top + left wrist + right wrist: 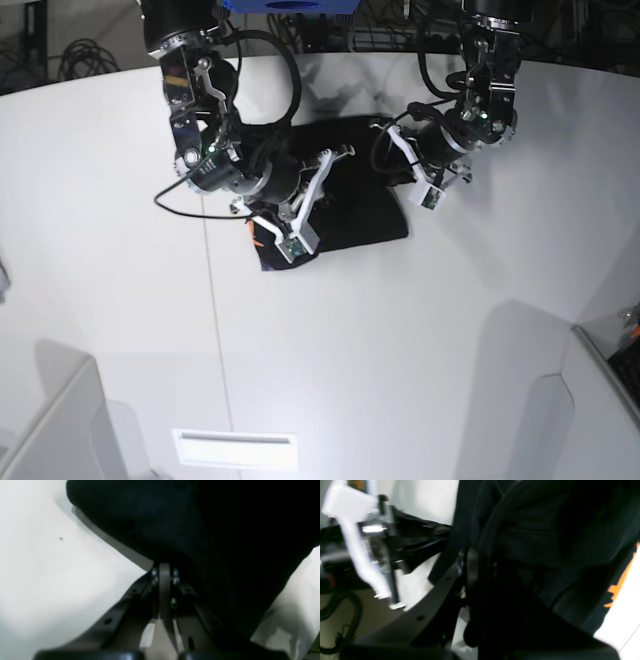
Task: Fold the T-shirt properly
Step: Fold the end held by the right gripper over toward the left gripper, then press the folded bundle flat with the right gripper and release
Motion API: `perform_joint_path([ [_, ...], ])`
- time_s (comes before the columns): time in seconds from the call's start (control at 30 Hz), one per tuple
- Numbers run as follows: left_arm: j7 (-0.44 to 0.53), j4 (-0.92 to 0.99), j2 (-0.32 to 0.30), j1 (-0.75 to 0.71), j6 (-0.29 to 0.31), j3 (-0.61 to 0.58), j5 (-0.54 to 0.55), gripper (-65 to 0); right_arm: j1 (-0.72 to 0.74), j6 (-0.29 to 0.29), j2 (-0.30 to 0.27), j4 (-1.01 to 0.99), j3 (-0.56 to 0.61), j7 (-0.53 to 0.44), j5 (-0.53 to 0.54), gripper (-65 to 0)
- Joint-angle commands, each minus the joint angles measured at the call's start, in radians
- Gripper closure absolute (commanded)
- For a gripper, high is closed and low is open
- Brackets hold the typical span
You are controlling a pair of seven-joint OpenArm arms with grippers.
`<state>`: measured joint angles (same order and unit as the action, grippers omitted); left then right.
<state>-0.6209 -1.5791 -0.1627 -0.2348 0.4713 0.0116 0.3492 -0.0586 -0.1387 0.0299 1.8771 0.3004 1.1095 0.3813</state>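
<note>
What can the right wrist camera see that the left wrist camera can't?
Only the right wrist view shows the orange print on the shirt's edge, a stitched hem, and the other arm, blurred, beside the cloth. The left wrist view shows the left gripper, shut at the edge of the smooth dark cloth, with bare white table beside it. Both show the black shirt filling much of the picture, right up against a gripper.

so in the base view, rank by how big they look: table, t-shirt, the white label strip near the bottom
1. table, fills most of the view.
2. T-shirt, a black patch partly hidden by both arms, so more may lie beneath.
3. white label strip, smallest, though nearest the camera.
</note>
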Motion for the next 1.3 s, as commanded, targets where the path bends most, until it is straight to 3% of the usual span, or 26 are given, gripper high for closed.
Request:
perform_joint_path([
  [0.0, -0.040, -0.007, -0.007, -0.007, -0.004, 0.003, -0.017, 0.0, 0.018, -0.002, 0.003, 0.002, 0.000, -0.035, 0.011, 0.0],
  [0.2, -0.040, -0.033, -0.007, -0.027, -0.004, 0.004, -0.016, 0.0, 0.021, -0.002, 0.005, -0.093, -0.002, -0.114, 0.011, 0.0],
  [0.4, -0.060, -0.132, -0.018, -0.071, -0.004, 0.015, -0.016, 0.0, 0.019, -0.002, 0.006, -0.096, 0.000, -0.114, 0.011, 0.0],
  [0.5, -0.169, -0.225, -0.025, -0.102, 0.002, 0.097, -0.005, 0.0, 0.019, -0.002, 0.008, -0.096, 0.000, -0.113, 0.011, 0.0],
  [0.67, -0.302, -0.309, -0.030, -0.143, 0.004, 0.282, 0.106, 0.0, 0.019, -0.002, 0.011, -0.150, -0.002, -0.121, 0.017, 0.0],
  [0.83, -0.347, -0.307, -0.077, -0.186, 0.005, 0.462, 0.181, 0.0, 0.018, -0.002, 0.021, -0.156, -0.002, -0.124, 0.018, 0.0],
  [0.97, -0.345, -0.307, -0.123, -0.234, 0.005, 0.526, 0.212, 0.0, 0.021, -0.002, 0.046, -0.159, -0.004, -0.124, 0.014, 0.0],
  [1.07, -0.343, -0.306, -0.125, -0.255, 0.005, 0.566, 0.210, 0.0, 0.033, -0.002, 0.048, -0.161, 0.001, -0.124, 0.014, 0.0],
  [1.17, -0.343, -0.306, -0.125, -0.268, 0.007, 0.589, 0.210, 0.0, 0.038, -0.002, 0.049, -0.161, 0.001, -0.124, 0.014, -7.7],
  [1.27, -0.347, -0.306, -0.125, -0.268, 0.051, 0.591, 0.210, 0.0, 0.039, -0.002, 0.066, -0.161, -0.004, -0.124, 0.012, -15.9],
])
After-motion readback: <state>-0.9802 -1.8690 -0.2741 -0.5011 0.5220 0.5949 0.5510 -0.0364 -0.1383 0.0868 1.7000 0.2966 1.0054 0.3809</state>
